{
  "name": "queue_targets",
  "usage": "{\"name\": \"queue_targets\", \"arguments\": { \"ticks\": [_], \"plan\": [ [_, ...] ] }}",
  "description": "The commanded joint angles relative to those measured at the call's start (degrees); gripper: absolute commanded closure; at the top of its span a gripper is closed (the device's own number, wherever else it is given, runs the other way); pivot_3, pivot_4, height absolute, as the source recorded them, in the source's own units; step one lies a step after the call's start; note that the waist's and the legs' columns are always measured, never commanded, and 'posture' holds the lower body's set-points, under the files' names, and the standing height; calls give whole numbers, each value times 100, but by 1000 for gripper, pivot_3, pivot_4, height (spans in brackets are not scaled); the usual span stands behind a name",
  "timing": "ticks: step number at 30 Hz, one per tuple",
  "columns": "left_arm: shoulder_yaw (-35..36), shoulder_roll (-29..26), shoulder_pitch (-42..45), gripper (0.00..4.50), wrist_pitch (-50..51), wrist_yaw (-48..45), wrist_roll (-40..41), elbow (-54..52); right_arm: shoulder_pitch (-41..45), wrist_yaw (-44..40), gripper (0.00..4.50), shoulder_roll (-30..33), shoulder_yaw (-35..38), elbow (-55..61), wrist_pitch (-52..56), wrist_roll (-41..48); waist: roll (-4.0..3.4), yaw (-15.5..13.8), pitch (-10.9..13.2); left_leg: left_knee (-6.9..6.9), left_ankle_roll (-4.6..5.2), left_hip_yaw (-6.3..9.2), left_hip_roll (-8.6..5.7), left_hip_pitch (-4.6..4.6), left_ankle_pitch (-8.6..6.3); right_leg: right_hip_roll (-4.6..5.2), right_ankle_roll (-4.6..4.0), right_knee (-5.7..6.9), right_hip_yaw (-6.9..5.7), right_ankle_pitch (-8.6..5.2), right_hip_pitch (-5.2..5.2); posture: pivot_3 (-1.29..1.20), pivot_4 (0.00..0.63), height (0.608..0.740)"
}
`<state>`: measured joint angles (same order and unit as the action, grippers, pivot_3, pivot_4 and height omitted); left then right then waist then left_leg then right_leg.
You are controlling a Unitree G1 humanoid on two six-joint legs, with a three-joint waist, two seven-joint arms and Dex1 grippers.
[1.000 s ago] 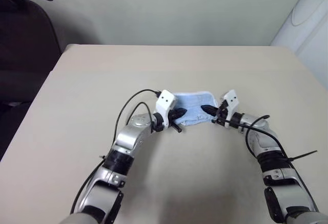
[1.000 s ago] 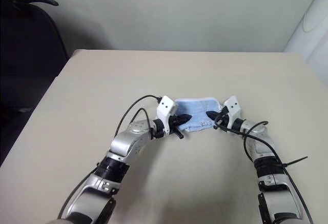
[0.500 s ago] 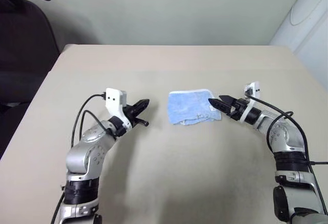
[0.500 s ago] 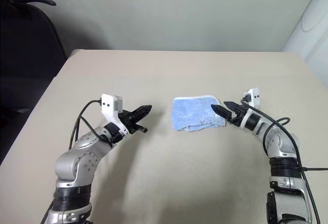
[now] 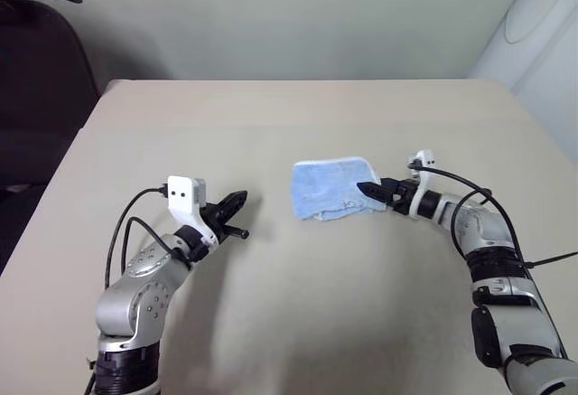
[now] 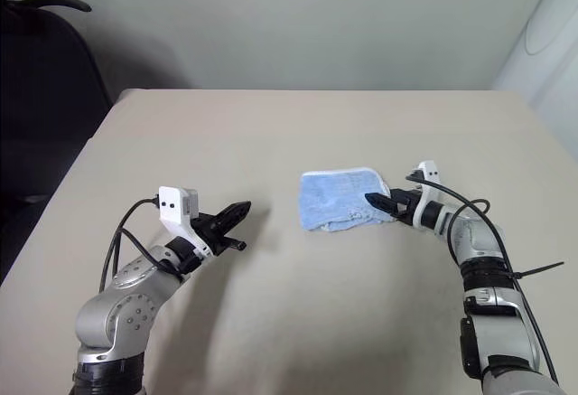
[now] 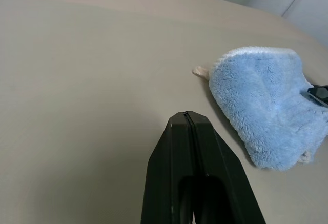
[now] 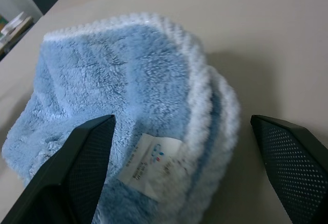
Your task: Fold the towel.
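**Blue towel lies folded on the desk between the two tools**

Light-blue terry cloth, the small towel (image 5: 330, 191) with its thin white stitched edge lies folded in a compact bundle on the pale beige desk (image 5: 298, 124). Its long axis runs roughly from the left tool toward the right tool. The stacked white-edged layers face the right tool, and a small white care label (image 8: 151, 165) shows on the side nearest that tool. In the left wrist view a short pale tab (image 7: 200, 72) sticks out from the towel's rim.

Right tool (image 5: 372, 192): its two black fingers stand wide apart, holding nothing. The fingertips reach the towel's near edge, and in the right wrist view the fingers flank the layered corner; whether they touch the cloth cannot be told. The tool points across the desk toward the left tool.

Left tool (image 5: 237, 205): its black fingers are pressed together with nothing between them. It sits well apart from the towel, pointing toward it over bare desk.

A dark chair (image 5: 41, 70) stands beyond the desk's corner on the left tool's side.
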<state>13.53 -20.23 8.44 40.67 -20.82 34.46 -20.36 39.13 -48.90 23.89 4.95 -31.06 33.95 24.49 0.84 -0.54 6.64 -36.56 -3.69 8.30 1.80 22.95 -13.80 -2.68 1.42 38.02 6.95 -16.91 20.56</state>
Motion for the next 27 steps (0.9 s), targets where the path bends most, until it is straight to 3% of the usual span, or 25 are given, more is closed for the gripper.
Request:
{"name": "queue_targets", "arguments": {
  "ticks": [1, 7, 10, 15, 16, 22, 27],
  "plan": [
    [-19, -14, 12, 4500, 15, 45, 78, -263, 147, -237, 41, -230, -221, 39, -16, -44, 0, 20, 0, 1, -1, 0, 0, 0, 1, 0, -1, 0, -1, 0, 1, 0, 150, 740],
    [-103, 36, 0, 4500, 7, 73, 76, -257, 149, -380, 203, -345, -340, 244, 50, -49, 0, 35, 0, -1, -1, 3, 0, 1, 1, 0, -2, 0, -4, 1, -1, 0, 150, 740],
    [-134, 67, -26, 4500, 5, 98, 71, -275, 107, -416, 918, -315, -335, 300, 66, -45, 0, 33, 0, -1, -1, 4, 0, 1, 1, 0, -3, 0, -5, 2, -1, 0, 150, 740],
    [-148, 96, -43, 4500, 8, 144, 72, -278, 67, -343, 2744, -251, -149, 325, 105, 31, 0, 26, 0, 0, -2, 5, 0, 2, 1, 0, -3, -1, -7, 1, -1, 0, 150, 740],
    [-156, 106, -44, 4500, 9, 155, 68, -277, 49, -301, 2744, -217, -16, 393, 181, 131, 0, 26, 0, 0, -2, 5, 0, 2, 1, 0, -3, -1, -7, 1, -1, 0, 150, 740],
    [-178, 121, -29, 4500, 16, 177, 67, -267, -133, 53, 4470, 47, 915, 704, 548, 678, 0, -26, 0, -2, -3, 5, -3, 4, 2, 1, -3, -4, -8, 1, -4, 0, 150, 740],
    [-149, 128, -42, 4500, 25, 204, 107, -289, -44, 1257, 4488, 804, 2620, 22, 452, 1139, 0, -103, 0, -4, -2, 4, -5, 4, 1, 4, -2, -6, -4, 1, -8, 0, 150, 740]
  ]
}}
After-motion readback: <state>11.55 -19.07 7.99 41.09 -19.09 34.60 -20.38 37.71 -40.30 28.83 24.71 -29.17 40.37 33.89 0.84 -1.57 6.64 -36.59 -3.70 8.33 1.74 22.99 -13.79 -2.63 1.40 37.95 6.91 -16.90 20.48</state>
